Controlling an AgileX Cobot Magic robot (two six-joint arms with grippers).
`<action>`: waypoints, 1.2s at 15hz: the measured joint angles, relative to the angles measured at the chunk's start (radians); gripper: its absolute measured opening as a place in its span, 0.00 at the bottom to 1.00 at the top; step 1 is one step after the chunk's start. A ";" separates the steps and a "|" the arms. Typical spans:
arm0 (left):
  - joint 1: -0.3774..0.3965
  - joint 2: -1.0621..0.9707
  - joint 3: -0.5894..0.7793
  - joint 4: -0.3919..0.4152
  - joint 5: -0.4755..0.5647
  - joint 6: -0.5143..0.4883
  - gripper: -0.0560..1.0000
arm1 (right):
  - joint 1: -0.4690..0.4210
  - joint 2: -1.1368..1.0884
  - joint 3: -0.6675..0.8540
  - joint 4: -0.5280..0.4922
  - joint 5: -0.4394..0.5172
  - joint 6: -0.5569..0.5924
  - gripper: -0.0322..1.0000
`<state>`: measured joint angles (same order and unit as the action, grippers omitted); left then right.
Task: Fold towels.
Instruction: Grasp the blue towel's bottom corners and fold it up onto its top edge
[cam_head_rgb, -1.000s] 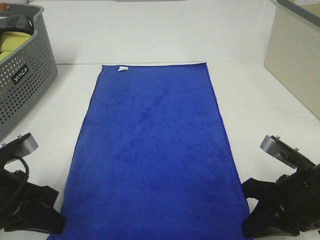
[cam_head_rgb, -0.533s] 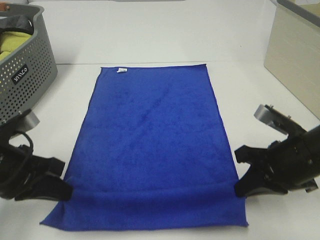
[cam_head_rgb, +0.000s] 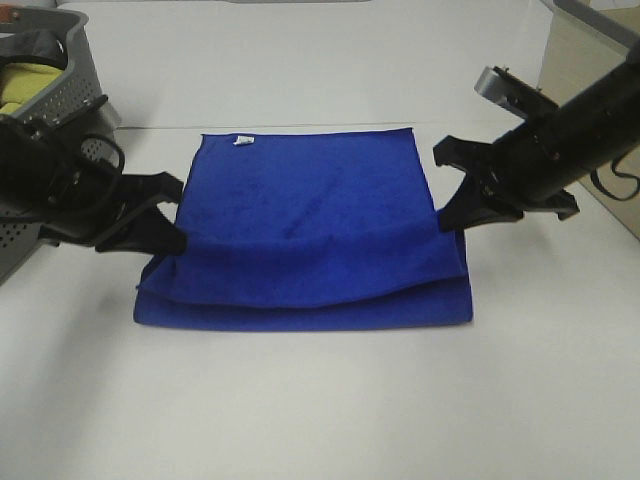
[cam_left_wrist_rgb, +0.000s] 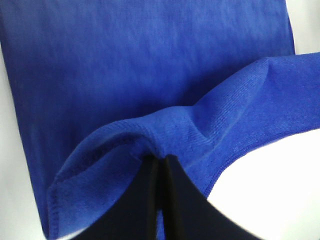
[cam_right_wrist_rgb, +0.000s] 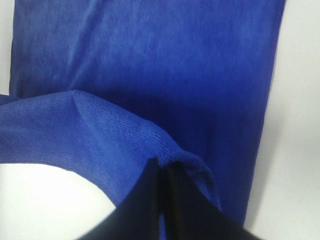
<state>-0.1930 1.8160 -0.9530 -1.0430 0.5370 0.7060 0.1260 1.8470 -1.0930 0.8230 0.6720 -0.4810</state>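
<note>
two claws gripped the towel (cam_head_rgb: 300, 215): the left claw (cam_head_rgb: 172, 240) was pressed together on its left corner and the right claw (cam_head_rgb: 452, 215) pinched its right corner. the held edge hung raised across the towel's middle, sagging between them, with a fold lying at the near side. the far half lay flat on the white worktop (cam_head_rgb: 320, 400), its white tag (cam_head_rgb: 243, 139) at the far edge. a grey basket (cam_head_rgb: 60, 95) stood far left.

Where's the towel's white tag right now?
Exterior high view: the white tag sits on the blue towel's far short edge, near its left corner, beyond the edge gripped by the left pincer and right pincer.
</note>
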 joint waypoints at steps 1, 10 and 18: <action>0.000 0.054 -0.079 0.011 -0.003 -0.008 0.06 | 0.000 0.052 -0.086 -0.016 0.014 0.021 0.03; 0.000 0.368 -0.583 0.084 -0.174 -0.027 0.06 | 0.000 0.521 -0.853 -0.172 0.118 0.181 0.03; 0.000 0.561 -0.779 0.092 -0.435 0.040 0.06 | 0.000 0.738 -1.126 -0.204 -0.059 0.200 0.03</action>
<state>-0.1930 2.3770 -1.7320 -0.9510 0.1020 0.7460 0.1260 2.5850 -2.2190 0.6190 0.6130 -0.2810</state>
